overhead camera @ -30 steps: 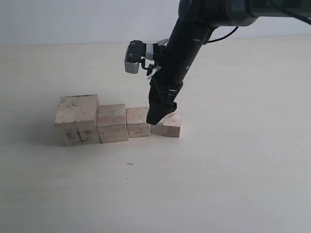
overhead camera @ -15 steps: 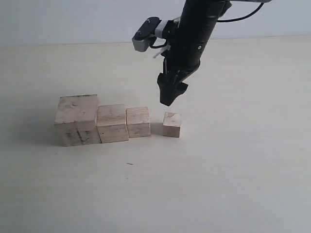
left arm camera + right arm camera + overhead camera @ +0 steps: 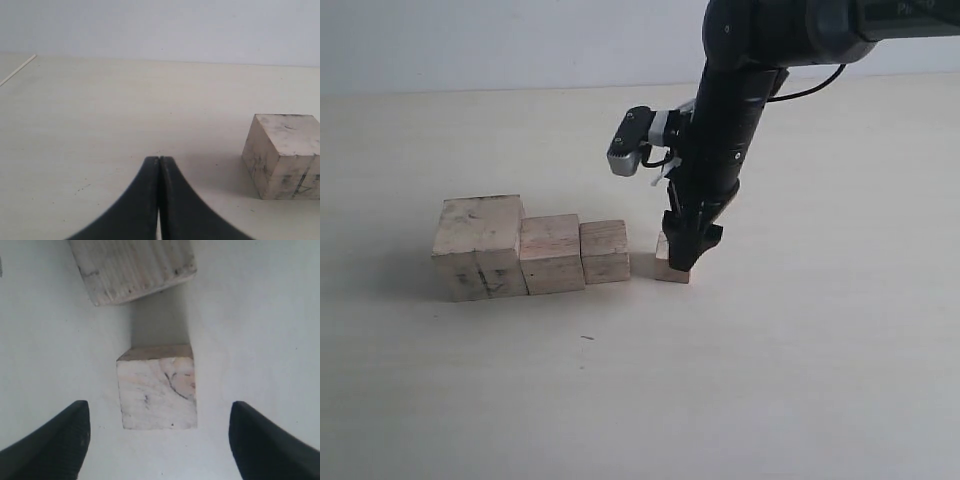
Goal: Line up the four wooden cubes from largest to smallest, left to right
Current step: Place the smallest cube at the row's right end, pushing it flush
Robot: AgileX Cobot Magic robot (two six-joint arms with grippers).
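Pale smallest cube (image 3: 157, 390) sits framed by the open right hand (image 3: 157, 412); left hand (image 3: 159, 160) closed.

Bright, even, soft light fills all three views. In the exterior view, which is slightly soft, the large pale wooden cube with dark marks (image 3: 478, 245) throws only a faint shadow leftward on the pale cream table (image 3: 820, 380). In the right wrist view the table looks washed out, almost white. A grey shadow lies beside the small pale wooden cube (image 3: 157, 395), and the black fingertips (image 3: 50, 445) of the right gripper (image 3: 157, 410) are blurred.
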